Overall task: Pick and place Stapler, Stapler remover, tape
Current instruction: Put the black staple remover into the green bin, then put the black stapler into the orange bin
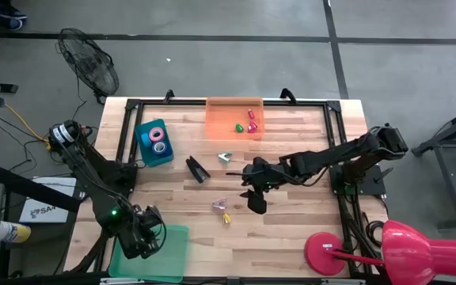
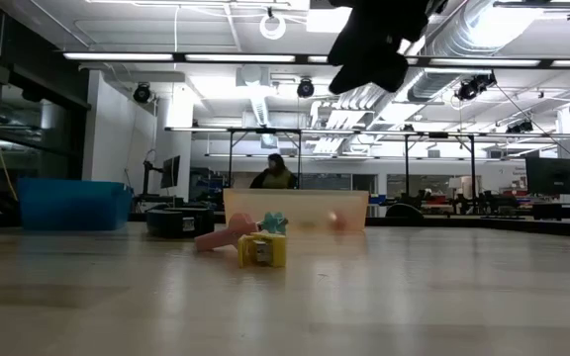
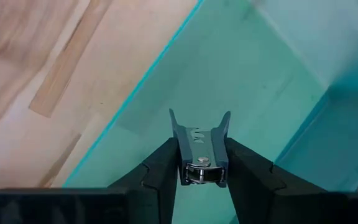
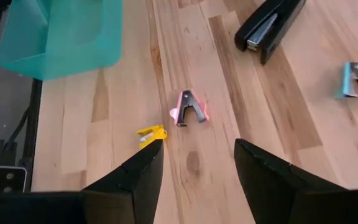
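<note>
Grey concrete floor (image 1: 236, 16), black fan (image 1: 90, 62), ceiling strip lights (image 2: 181, 56)

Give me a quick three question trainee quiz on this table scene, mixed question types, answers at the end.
1. True or false: the left gripper holds a blue-grey claw-shaped staple remover over the green plastic tray.
2. The black wedge-shaped stapler lies: A) in the orange bin, B) on the wooden table, C) in the blue bin.
3. What hangs with its fingers apart above the pink staple remover?

Key: 1 true. 2 B. 3 the right gripper.
</note>
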Controlling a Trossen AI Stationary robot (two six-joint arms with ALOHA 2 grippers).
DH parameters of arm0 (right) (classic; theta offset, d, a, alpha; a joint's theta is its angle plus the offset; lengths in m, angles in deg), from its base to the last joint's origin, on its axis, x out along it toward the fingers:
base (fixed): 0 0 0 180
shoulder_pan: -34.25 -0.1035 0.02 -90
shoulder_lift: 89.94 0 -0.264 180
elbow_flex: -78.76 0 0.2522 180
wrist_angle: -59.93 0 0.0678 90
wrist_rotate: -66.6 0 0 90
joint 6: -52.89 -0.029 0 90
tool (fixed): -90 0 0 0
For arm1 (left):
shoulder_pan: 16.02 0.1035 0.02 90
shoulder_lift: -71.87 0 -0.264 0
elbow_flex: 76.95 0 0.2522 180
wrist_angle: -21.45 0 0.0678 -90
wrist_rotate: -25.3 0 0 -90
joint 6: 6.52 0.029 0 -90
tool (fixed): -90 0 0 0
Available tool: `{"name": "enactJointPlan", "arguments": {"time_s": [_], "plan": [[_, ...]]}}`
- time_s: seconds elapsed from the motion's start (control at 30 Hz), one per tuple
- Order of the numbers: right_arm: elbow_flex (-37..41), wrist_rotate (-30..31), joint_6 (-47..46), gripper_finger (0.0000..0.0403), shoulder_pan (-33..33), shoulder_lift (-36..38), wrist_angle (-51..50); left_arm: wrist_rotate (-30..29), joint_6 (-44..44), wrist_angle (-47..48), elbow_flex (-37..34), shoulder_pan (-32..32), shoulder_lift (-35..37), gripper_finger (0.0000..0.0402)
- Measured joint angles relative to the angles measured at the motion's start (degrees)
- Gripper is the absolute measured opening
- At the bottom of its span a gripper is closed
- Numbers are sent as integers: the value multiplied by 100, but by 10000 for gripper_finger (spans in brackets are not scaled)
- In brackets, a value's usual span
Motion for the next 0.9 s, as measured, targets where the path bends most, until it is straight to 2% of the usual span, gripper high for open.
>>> {"name": "enactJointPlan", "arguments": {"time_s": [0.17, 0.33, 0.5, 0.6, 0.67, 0.9], "plan": [[-2, -7, -362, 189, 164, 391, -830, 0, 0, 18, 0, 0, 0, 138], [-2, 115, -1291, 189, 399, 919, -1846, 1, 0, 26, 0, 0, 0, 199], [1, 182, -961, 189, 381, 1420, -1956, 0, 0, 27, 0, 0, 0, 246], [261, 227, -605, 189, 324, 1798, -1449, -87, -12, 14, 0, 0, 2, 257], [703, 154, -456, 189, 309, 2126, -783, -268, -56, 2, 0, 0, 4, 259], [3064, 83, -451, 189, 391, 3527, 2370, -1110, -269, -98, 0, 2, 9, 259]]}}
